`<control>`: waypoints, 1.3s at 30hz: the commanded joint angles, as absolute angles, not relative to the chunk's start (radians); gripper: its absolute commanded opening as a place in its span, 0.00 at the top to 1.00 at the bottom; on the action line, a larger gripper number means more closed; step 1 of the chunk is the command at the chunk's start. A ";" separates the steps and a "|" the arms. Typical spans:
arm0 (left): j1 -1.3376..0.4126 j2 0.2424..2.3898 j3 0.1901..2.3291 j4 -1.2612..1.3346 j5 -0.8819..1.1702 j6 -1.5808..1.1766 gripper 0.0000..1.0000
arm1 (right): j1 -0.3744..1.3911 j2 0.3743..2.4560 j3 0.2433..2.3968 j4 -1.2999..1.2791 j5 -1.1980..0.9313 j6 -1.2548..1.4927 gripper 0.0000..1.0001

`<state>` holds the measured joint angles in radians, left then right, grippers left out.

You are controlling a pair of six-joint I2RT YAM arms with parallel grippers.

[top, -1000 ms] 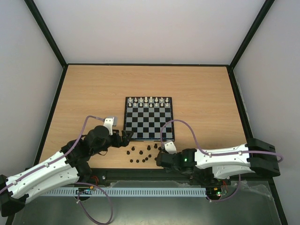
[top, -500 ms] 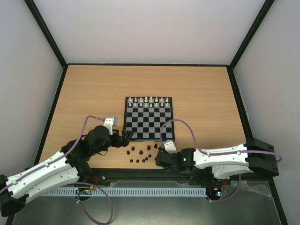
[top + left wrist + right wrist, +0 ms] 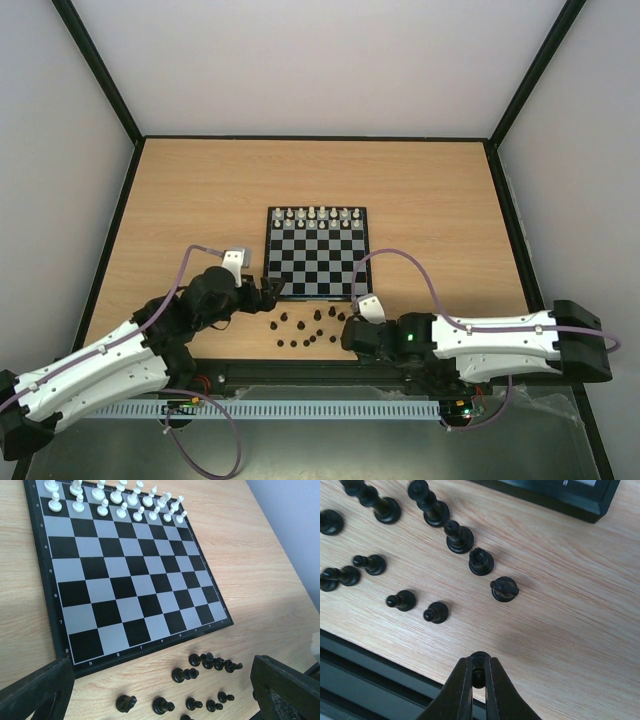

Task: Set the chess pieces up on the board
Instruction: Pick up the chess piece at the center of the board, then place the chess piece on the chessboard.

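The board (image 3: pixel 318 265) lies mid-table, its near rows bare (image 3: pixel 125 575). Several dark chess pieces (image 3: pixel 305 328) stand or lie on the wood just in front of it (image 3: pixel 200 680). My right gripper (image 3: pixel 348 326) hovers at the right end of that cluster. In the right wrist view it (image 3: pixel 480 662) is shut on one small dark piece (image 3: pixel 480 669), pinched between the fingertips above the table's front edge. Other dark pieces (image 3: pixel 436 612) sit ahead of it. My left gripper (image 3: pixel 270 292) is open by the board's near left corner, nothing between its fingers (image 3: pixel 162 675).
White pieces (image 3: pixel 318 216) fill the board's two far rows (image 3: pixel 115 500). A black rail (image 3: pixel 370 680) runs along the table's near edge, just behind the right gripper. Bare wood surrounds the board on the left, right and far sides.
The right gripper's jaws have closed fully on a dark piece, and the right arm has shifted slightly to the right. The left arm has not moved.
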<state>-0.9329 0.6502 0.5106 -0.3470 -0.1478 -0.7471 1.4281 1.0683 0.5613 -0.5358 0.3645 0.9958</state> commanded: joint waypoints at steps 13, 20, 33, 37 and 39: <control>-0.937 0.627 0.515 -0.299 -0.183 -0.744 0.01 | 1.361 1.031 0.812 -0.677 0.465 0.911 0.98; -0.937 0.610 0.518 -0.311 -0.182 -0.742 0.01 | 1.115 1.133 0.855 -0.580 0.373 0.727 0.99; -0.937 0.626 0.509 -0.303 -0.194 -0.746 0.01 | 0.826 1.326 0.872 -0.462 0.266 0.566 0.99; -0.938 0.635 0.502 -0.293 -0.194 -0.754 0.01 | 0.800 1.385 0.881 -0.424 0.250 0.549 0.99; -0.937 0.638 0.497 -0.290 -0.195 -0.757 0.00 | 0.795 1.418 0.892 -0.416 0.246 0.543 0.99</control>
